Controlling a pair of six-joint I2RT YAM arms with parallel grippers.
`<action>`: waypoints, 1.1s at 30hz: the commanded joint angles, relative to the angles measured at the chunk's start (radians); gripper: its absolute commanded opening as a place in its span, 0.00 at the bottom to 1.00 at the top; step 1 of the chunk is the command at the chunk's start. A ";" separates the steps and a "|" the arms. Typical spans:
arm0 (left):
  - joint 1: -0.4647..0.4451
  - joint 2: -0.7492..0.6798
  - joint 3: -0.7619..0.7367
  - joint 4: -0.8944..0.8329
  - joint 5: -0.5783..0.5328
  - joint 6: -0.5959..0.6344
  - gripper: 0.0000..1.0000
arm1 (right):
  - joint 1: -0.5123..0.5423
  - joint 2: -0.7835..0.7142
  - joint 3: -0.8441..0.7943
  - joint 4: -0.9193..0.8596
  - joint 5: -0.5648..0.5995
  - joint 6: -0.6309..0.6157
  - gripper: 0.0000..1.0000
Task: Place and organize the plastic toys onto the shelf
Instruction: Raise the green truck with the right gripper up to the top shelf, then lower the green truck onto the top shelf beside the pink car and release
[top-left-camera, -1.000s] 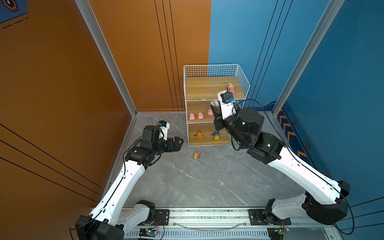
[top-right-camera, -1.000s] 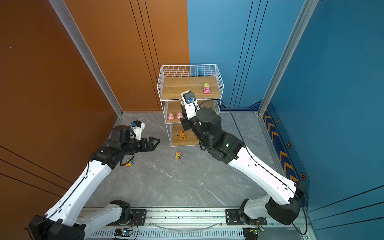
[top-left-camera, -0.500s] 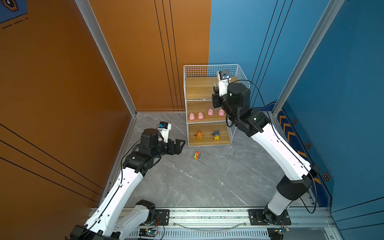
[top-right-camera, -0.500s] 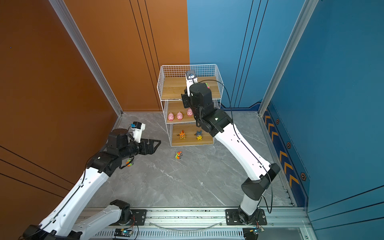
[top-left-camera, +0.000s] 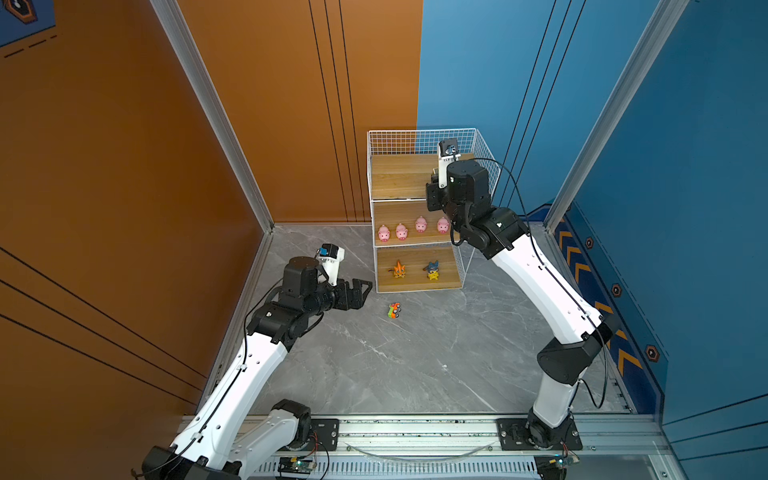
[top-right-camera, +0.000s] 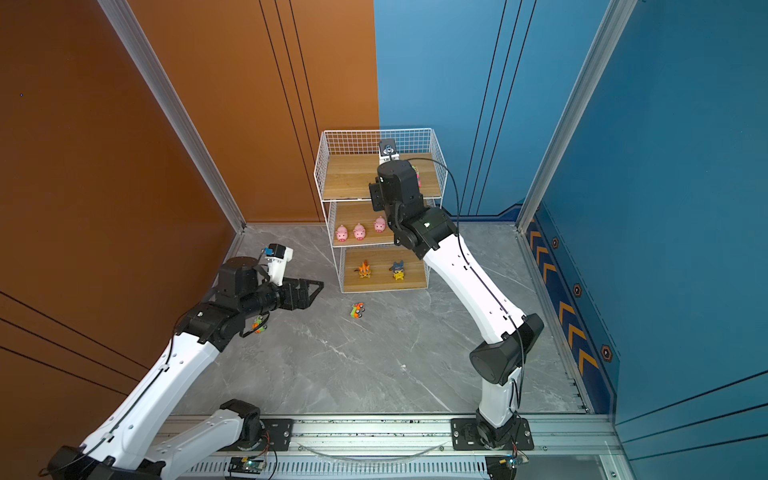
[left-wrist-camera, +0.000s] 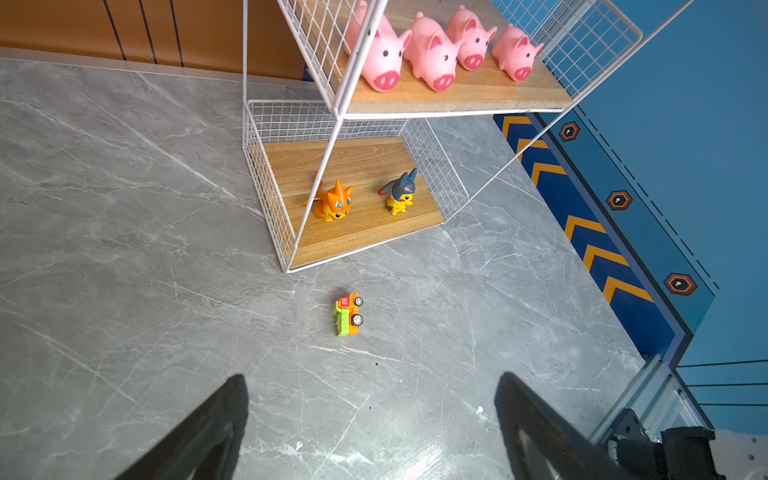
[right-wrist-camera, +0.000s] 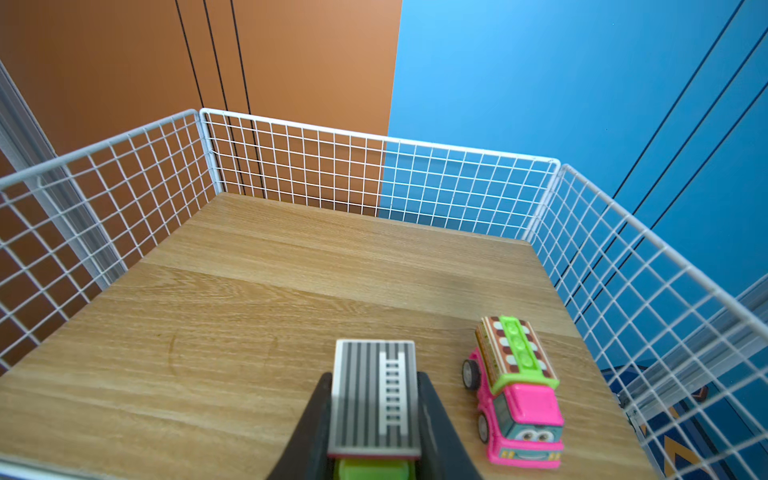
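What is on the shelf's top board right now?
On the top board stands a pink car. Beside it the right gripper holds a green car with a striped roof; its fingers hide whether the wheels touch the wood.

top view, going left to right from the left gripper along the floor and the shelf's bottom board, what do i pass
left gripper → orange and green car → orange figure → blue-and-yellow figure
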 joint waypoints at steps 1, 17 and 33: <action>-0.005 0.002 -0.016 0.027 0.029 0.003 0.94 | -0.004 0.015 0.032 -0.029 0.010 0.028 0.20; 0.009 0.005 -0.016 0.031 0.039 -0.004 0.94 | -0.035 0.061 0.054 -0.036 -0.028 0.056 0.21; 0.023 0.009 -0.019 0.034 0.047 -0.011 0.94 | -0.048 0.142 0.170 -0.068 -0.048 0.063 0.22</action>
